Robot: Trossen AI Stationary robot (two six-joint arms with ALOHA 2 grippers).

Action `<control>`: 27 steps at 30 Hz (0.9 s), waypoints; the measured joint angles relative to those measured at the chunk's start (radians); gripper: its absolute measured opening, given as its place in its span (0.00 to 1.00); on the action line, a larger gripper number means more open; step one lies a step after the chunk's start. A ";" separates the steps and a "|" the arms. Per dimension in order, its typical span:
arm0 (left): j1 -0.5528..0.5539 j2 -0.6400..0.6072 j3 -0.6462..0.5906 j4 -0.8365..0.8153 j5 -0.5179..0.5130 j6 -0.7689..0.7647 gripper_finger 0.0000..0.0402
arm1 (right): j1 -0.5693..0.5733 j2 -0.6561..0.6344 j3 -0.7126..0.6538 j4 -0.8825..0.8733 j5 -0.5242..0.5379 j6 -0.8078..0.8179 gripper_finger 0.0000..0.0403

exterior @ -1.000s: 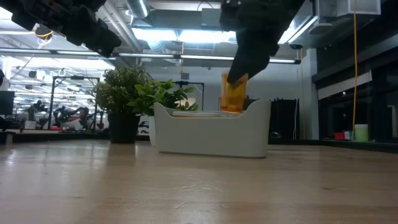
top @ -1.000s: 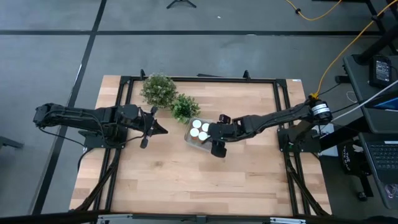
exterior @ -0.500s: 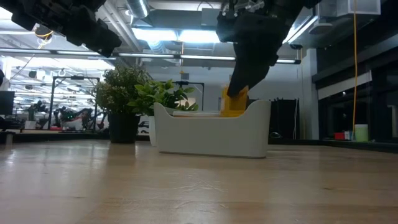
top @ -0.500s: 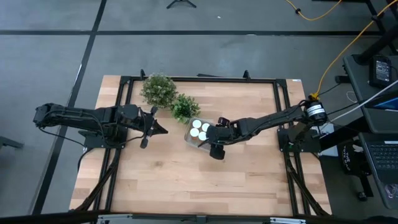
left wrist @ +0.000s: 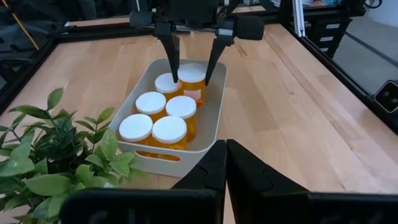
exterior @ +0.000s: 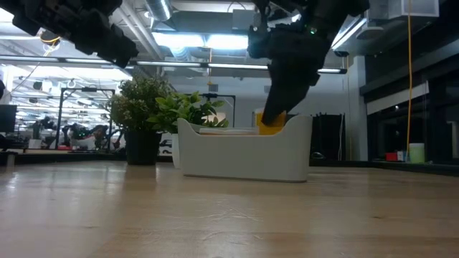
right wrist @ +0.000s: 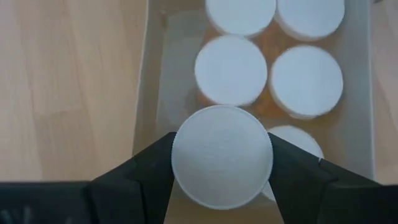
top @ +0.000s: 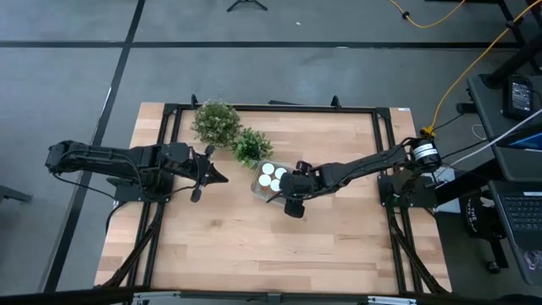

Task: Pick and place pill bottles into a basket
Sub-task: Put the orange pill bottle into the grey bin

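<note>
The right gripper [left wrist: 191, 65] is clamped on a pill bottle [left wrist: 192, 79] under its cap, over the basket [left wrist: 214, 106]; light, stiff, slick plastic. Left gripper [top: 213, 174] pinched together, idle

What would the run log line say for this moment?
right gripper: shut on pill bottle, inside basket | five bottles already in | left gripper: shut, waiting left of plants
</note>
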 joint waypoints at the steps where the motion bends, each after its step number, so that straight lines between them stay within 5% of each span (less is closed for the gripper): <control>1: 0.000 0.000 0.000 -0.003 0.000 0.000 0.02 | 0.000 0.001 0.000 0.009 0.001 0.000 0.56; 27: 0.000 0.000 0.000 -0.016 0.000 0.000 0.02 | 0.000 0.019 -0.001 0.001 -0.001 -0.011 0.57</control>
